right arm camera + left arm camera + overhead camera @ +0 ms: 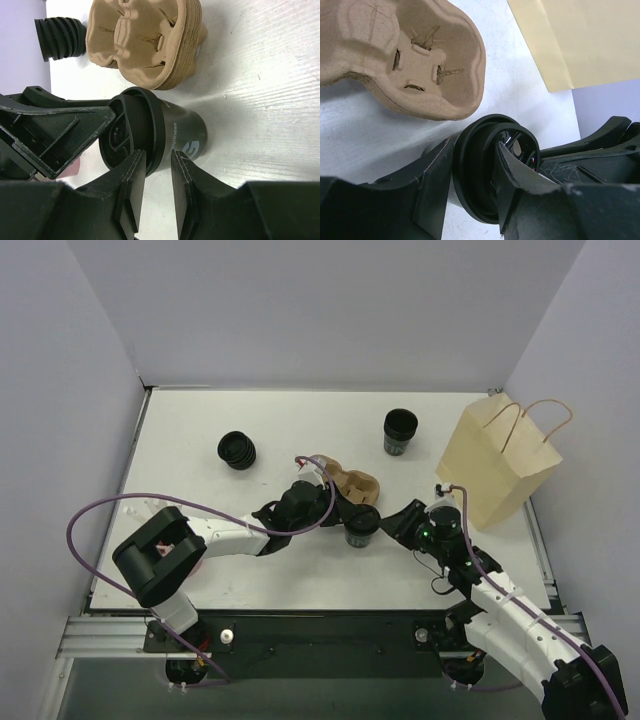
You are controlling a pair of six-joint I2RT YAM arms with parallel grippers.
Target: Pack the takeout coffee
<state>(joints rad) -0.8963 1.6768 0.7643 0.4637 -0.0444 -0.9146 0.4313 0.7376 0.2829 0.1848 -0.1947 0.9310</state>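
Observation:
The takeout coffee (361, 528), a small black cup with a black lid, stands upright on the white table just in front of the brown pulp carrier (355, 483). My left gripper (347, 512) is shut on the lid's rim (475, 170), with one finger on the lid top and the other against the cup's side. My right gripper (386, 524) pinches the same rim from the other side (158, 156), one fingertip on the lid and one on the cup body (187, 132). The carrier's wells (420, 55) (145, 40) hold nothing.
A tan paper bag (500, 465) with handles stands at the right, and its edge shows in the left wrist view (580, 40). A stack of lidless black cups (400, 430) stands at the back. A stack of loose black lids (238, 450) (60, 37) sits at the back left.

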